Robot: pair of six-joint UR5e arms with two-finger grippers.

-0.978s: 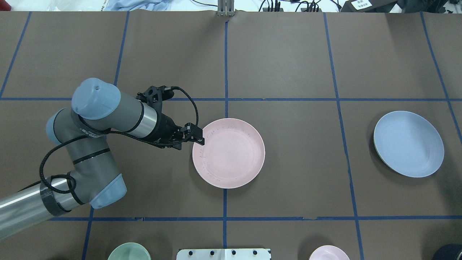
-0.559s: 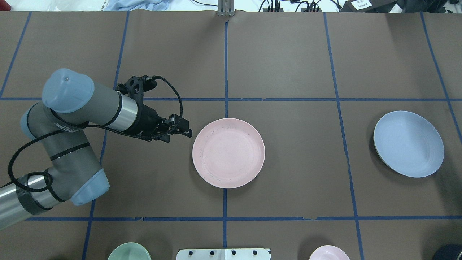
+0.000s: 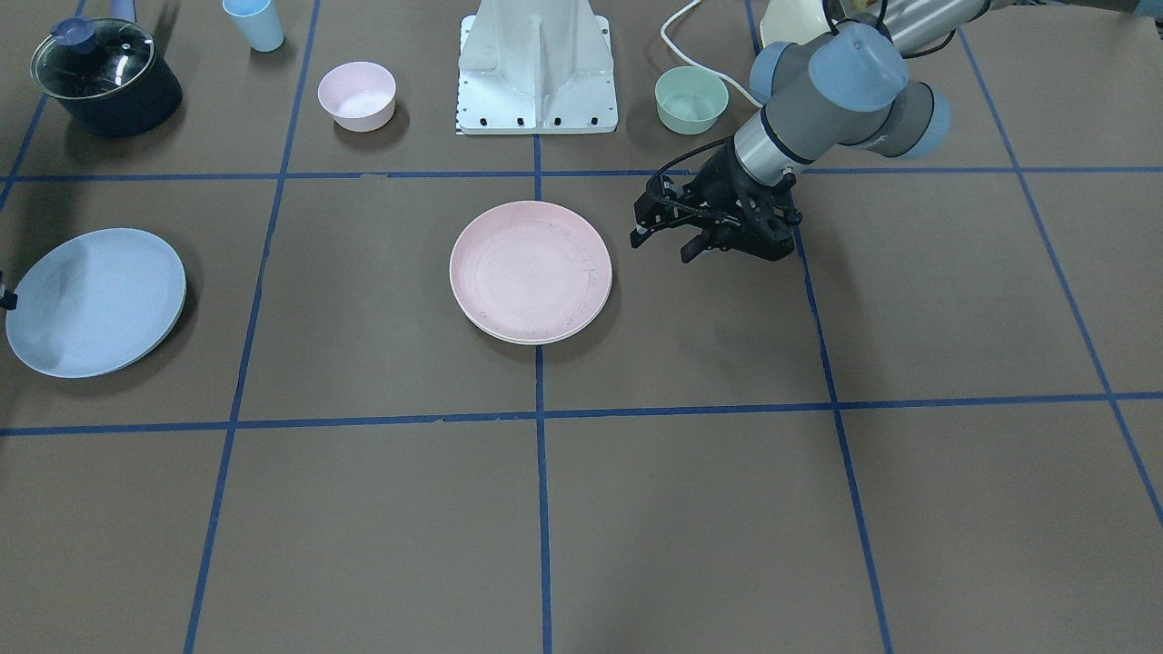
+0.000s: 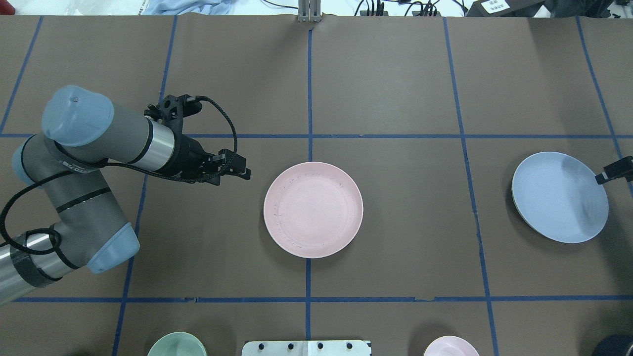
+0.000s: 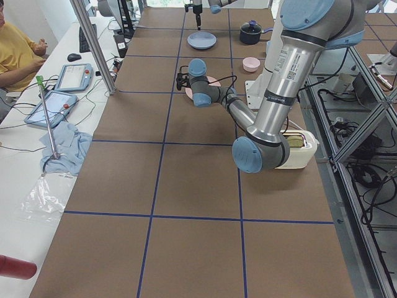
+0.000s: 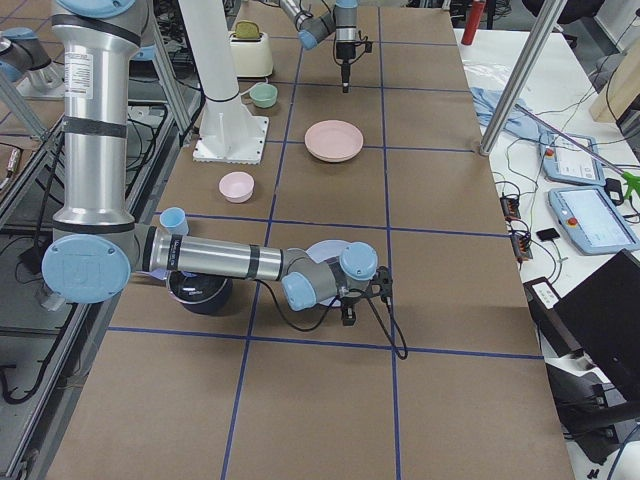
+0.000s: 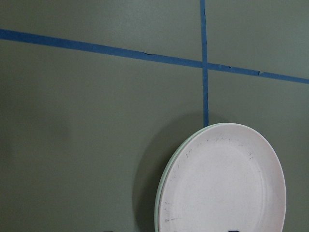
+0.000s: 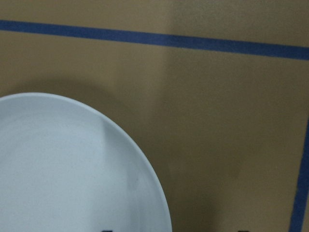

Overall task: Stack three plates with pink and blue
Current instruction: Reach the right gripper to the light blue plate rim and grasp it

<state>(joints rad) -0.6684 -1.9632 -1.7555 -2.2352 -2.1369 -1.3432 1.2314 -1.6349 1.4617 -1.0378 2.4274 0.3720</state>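
The pale pink plate (image 4: 313, 209) lies at the table's middle on top of the cream plate, whose rim (image 3: 531, 340) shows just under it; both also show in the left wrist view (image 7: 222, 183). The light blue plate (image 4: 559, 197) lies alone at the far right. My left gripper (image 4: 245, 168) is open and empty, a short way left of the pink plate, apart from it. My right gripper (image 4: 606, 175) comes in at the right edge over the blue plate's rim; the right wrist view shows its jaws wide apart above the blue plate (image 8: 63, 169).
A green bowl (image 3: 691, 98) and a small pink bowl (image 3: 357, 94) flank the white robot base (image 3: 538, 64) at the near edge. A dark lidded pot (image 3: 106, 77) and a light blue cup (image 3: 253, 23) stand near the blue plate's end.
My left gripper has pulled back to the left, away from the pink plate's rim, which it was at one second ago. My right gripper has come into view at the blue plate.
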